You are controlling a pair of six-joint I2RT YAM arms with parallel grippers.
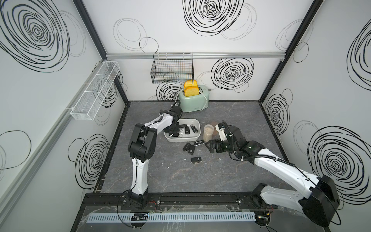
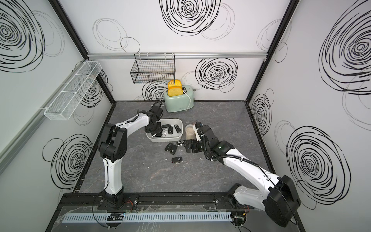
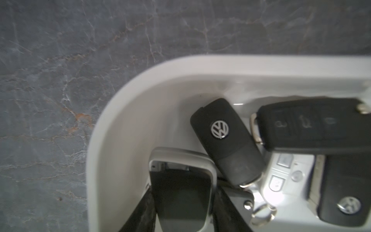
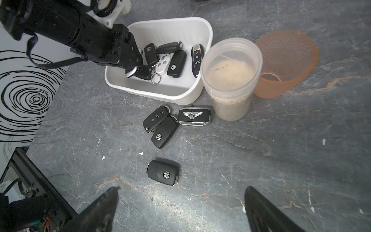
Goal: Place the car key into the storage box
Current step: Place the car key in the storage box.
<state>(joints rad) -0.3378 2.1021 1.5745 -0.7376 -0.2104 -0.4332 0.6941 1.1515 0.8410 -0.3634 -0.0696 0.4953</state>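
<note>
The storage box [image 1: 193, 121] [image 2: 175, 120] [image 4: 160, 94] is a white tub at mid table with several car keys lying in it. My left gripper [image 1: 171, 133] [image 2: 153, 133] [image 3: 180, 200] [image 4: 133, 70] reaches into the box's left end. It is shut on a black car key with a silver edge [image 3: 180, 190] [image 4: 131, 73], held low inside the box [image 3: 120, 100]. My right gripper [image 1: 210, 147] [image 2: 188, 147] [image 4: 181, 190] hangs open above the table, empty. A black VW key [image 1: 196, 159] [image 4: 163, 172] lies just ahead of it.
Two black keys [image 4: 160, 126] and a Bentley key [image 4: 194, 116] lie in front of the box. A clear jar of powder [image 1: 208, 132] [image 4: 230, 80] and an orange cup [image 4: 285, 64] stand to the box's right. A green toaster [image 1: 193, 100] stands behind, with a black wire basket [image 1: 172, 69] and a white mesh tray [image 1: 94, 90] on the walls.
</note>
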